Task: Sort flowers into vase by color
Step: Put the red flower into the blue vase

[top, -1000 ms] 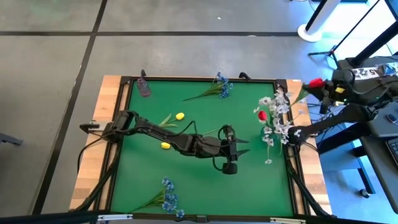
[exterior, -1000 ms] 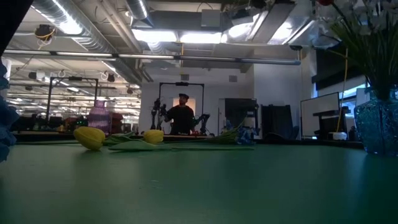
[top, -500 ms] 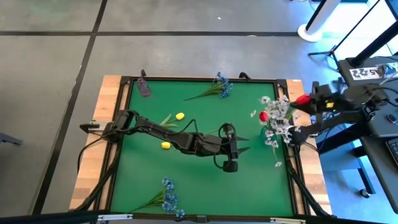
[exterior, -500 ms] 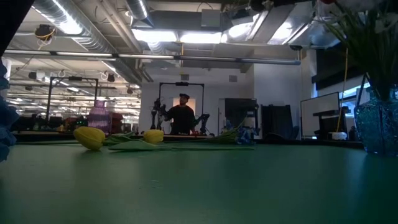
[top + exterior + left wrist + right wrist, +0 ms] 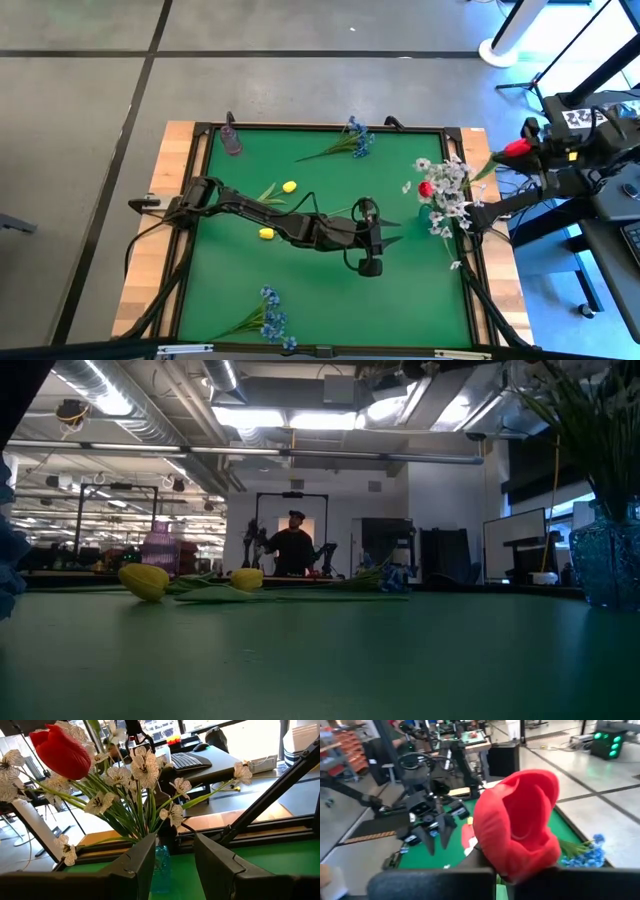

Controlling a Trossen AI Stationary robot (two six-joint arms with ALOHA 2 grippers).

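A red tulip [image 5: 516,148] is held in my right gripper [image 5: 530,151], which is past the table's right edge, up and to the right of the blue glass vase [image 5: 161,864]. White sprays [image 5: 447,190] and another red tulip [image 5: 424,187] stand in that vase by their stems. My left gripper [image 5: 394,233] is open at mid-table and points at the vase. Two yellow tulips [image 5: 289,186] [image 5: 265,234] and two blue bunches [image 5: 356,138] [image 5: 271,314] lie flat on the green mat. A purple vase [image 5: 231,138] stands at the far left corner. My right gripper is shut on the red tulip just below its bud [image 5: 520,827]. The bud stands out in front of the fingers and hides the place of contact. The flower is lifted clear of the table, and a green part [image 5: 484,169] trails toward the vase.
The table has a raised dark frame [image 5: 320,128] around the green mat [image 5: 330,290]. The room between my left arm [image 5: 300,228] and the near edge holds only the blue bunch and a yellow tulip's bud. In the low view a person [image 5: 292,547] stands far behind the table.
My right gripper carried the red tulip toward the vase and down, then drew back to the right, away from it. The white sprays on the vase's near side swayed and shifted toward the right edge. My left arm kept still.
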